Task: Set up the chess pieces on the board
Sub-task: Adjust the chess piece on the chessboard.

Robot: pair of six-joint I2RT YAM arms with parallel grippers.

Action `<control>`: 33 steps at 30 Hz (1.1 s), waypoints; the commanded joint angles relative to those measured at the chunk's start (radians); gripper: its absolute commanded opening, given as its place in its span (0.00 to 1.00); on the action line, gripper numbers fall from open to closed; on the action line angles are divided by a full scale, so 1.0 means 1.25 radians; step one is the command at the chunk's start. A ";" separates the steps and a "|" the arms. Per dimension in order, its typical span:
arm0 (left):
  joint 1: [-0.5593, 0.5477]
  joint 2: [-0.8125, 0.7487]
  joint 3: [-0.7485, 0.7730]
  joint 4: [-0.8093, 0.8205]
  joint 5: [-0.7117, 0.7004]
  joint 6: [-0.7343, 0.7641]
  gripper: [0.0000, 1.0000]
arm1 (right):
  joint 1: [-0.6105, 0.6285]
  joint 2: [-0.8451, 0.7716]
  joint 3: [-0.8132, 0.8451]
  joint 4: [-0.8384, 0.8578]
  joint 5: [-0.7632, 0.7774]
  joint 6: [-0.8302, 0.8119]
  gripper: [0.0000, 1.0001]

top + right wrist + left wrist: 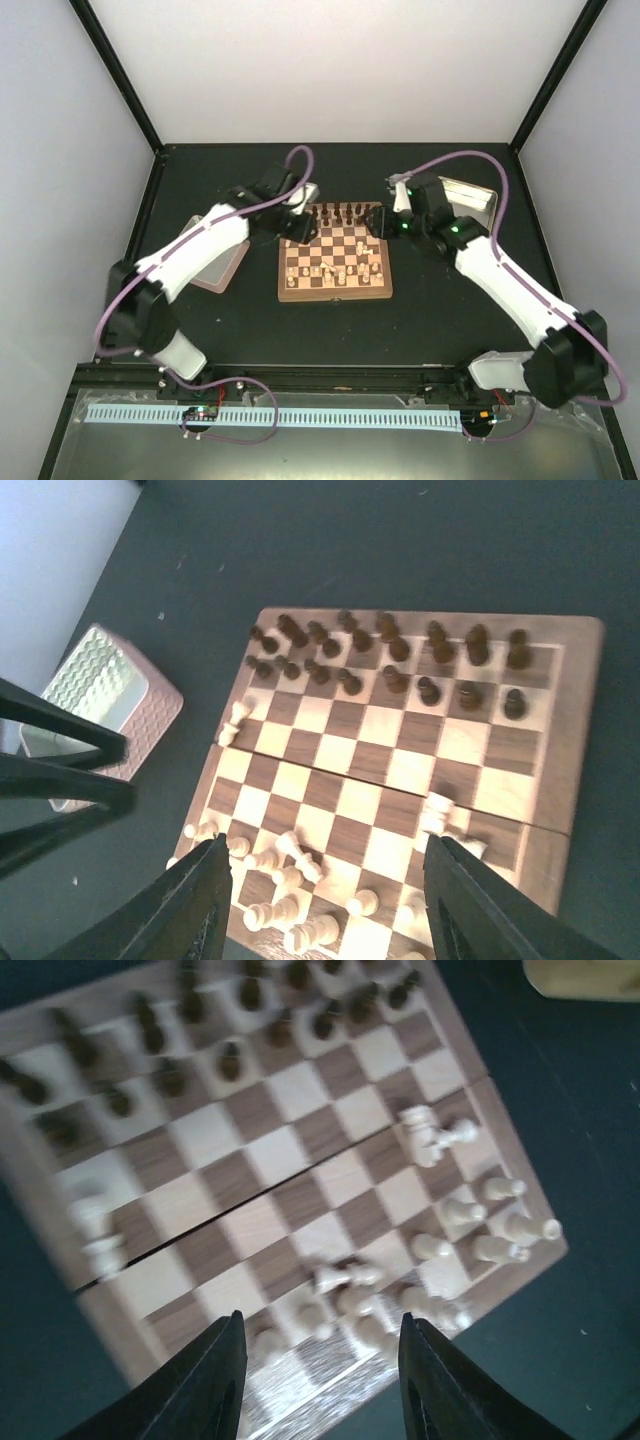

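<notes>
We saw the board lying on the dark surface. The chess pieces crowded its near rows, several toppled and a few strayed to the side edges. Dark pieces lined the far rows. Our left fingers and right fingers stood apart above it, holding nothing.

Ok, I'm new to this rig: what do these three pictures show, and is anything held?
Two robot arms, each ending in a two-finger gripper. The wide picture looks down from behind them: left gripper and right gripper at far corners of the board. The other two come from wrist cameras; the prongs are each gripper's fingers. Dark pieces stand in the far rows; the pale chess pieces lie jumbled, some toppled, mostly in the near rows. A pink tray sits beside the board. Both grippers are open, empty.
</notes>
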 commanded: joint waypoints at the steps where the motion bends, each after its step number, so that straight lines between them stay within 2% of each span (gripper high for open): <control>1: 0.032 -0.210 -0.173 0.190 -0.136 -0.046 0.46 | 0.032 0.142 0.143 -0.107 -0.105 -0.119 0.55; 5: 0.042 -0.401 -0.317 0.265 -0.244 -0.035 0.51 | 0.084 0.295 0.296 -0.215 -0.083 -0.166 0.55; 8: 0.045 -0.526 -0.391 0.301 -0.323 -0.048 0.54 | 0.137 0.391 0.388 -0.288 -0.021 -0.197 0.54; 14: 0.048 -0.722 -0.477 0.326 -0.381 -0.036 0.66 | 0.186 0.540 0.486 -0.368 0.019 -0.197 0.46; 21: 0.048 -0.801 -0.496 0.337 -0.428 -0.036 0.67 | 0.205 0.648 0.557 -0.457 0.034 -0.228 0.43; 26: 0.048 -0.825 -0.512 0.351 -0.423 -0.038 0.67 | 0.207 0.676 0.570 -0.473 0.059 -0.228 0.40; 33: 0.048 -0.823 -0.519 0.352 -0.415 -0.031 0.67 | 0.212 0.708 0.597 -0.498 0.023 -0.252 0.40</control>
